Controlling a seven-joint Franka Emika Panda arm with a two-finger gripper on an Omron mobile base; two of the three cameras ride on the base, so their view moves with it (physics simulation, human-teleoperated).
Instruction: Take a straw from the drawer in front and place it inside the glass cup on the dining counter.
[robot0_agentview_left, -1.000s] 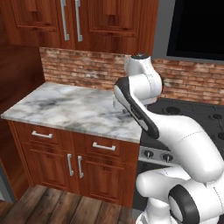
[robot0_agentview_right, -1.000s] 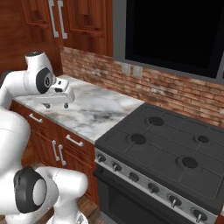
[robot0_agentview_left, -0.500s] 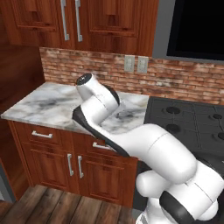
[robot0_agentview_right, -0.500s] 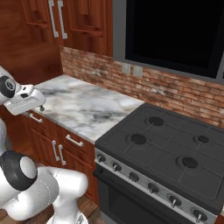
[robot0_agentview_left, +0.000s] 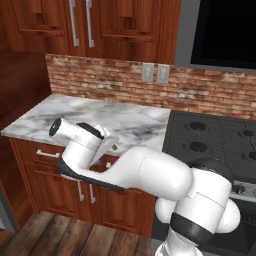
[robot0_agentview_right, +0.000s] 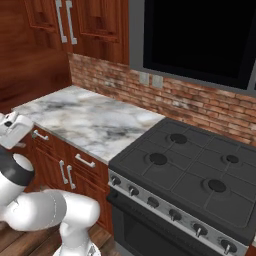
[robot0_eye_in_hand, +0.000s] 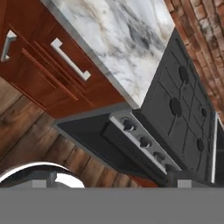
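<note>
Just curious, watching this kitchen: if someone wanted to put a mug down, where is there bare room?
The marble worktop is bare from the wooden side wall to the stove, and back to the brick backsplash. The stove top holds burners, so it is less handy. In front of the drawers the robot's arm crowds the space.

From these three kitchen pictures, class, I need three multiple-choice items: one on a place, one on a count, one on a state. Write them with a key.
1. What lies right beside the marble worktop?
A. a sink
B. the stove
C. a fridge

2. How many burners does the stove have?
A. two
B. six
C. four

3. The drawers under the worktop are
A. shut
B. pulled out
C. removed

Key: 1 B, the dark cooktop meets the marble edge. 2 C, four round burners show on top. 3 A, the drawer fronts sit flush with their handles in line.
</note>
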